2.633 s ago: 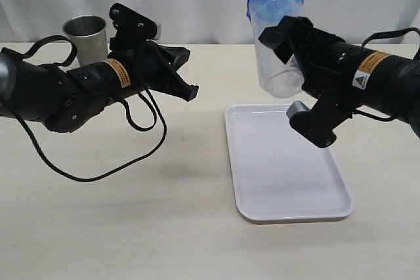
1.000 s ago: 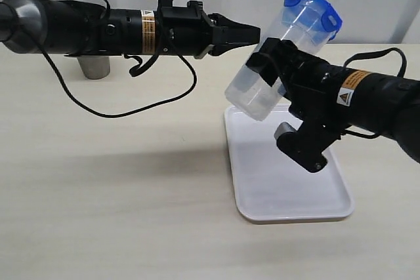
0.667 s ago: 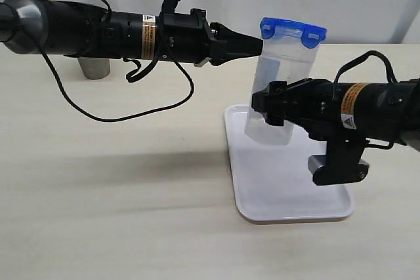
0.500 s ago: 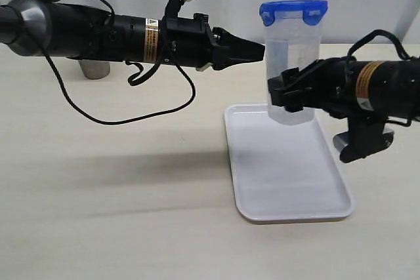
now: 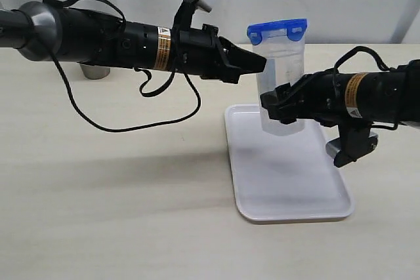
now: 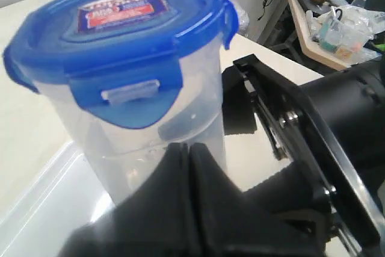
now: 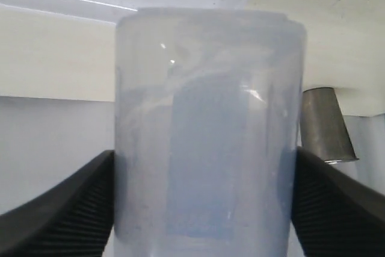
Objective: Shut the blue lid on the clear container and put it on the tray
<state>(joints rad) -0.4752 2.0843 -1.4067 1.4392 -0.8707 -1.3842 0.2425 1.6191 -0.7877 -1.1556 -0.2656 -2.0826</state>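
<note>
Clear container (image 5: 280,63) now lower over the tray (image 5: 289,191), right fingers (image 7: 57,212) clamped around it, left fingers (image 5: 248,65) together.

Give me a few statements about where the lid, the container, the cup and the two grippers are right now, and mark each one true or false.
1. The right gripper grips the clear container around its lower body. True.
2. The blue lid lies alone on the tray. False: it sits on top of the container.
3. The left gripper is shut, its tip near the container's upper part. True.
4. The steel cup stands on the tray. False: it stands on the table, behind the left arm.
5. The container lies on its side. False: it is held roughly upright.
</note>
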